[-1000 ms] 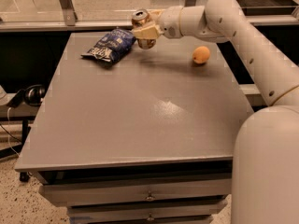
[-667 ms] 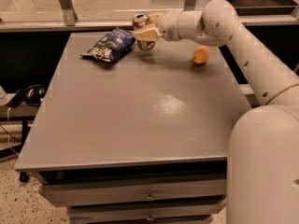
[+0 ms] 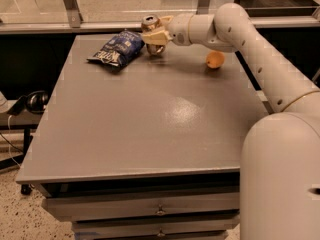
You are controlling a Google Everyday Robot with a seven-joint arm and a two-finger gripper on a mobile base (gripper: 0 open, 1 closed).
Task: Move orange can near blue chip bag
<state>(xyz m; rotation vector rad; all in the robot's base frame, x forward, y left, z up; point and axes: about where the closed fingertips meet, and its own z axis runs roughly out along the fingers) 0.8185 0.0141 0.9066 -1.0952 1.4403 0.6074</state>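
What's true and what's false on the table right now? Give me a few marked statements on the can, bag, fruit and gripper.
1. The gripper is at the far edge of the table, shut on the orange can. True.
2. The orange can lies on its side. False: it stands upright, silver top up.
3. The blue chip bag lies flat just image-left of the can. True.
4. The orange fruit sits between the can and the bag. False: it is on the can's other side, image-right, beneath the arm.
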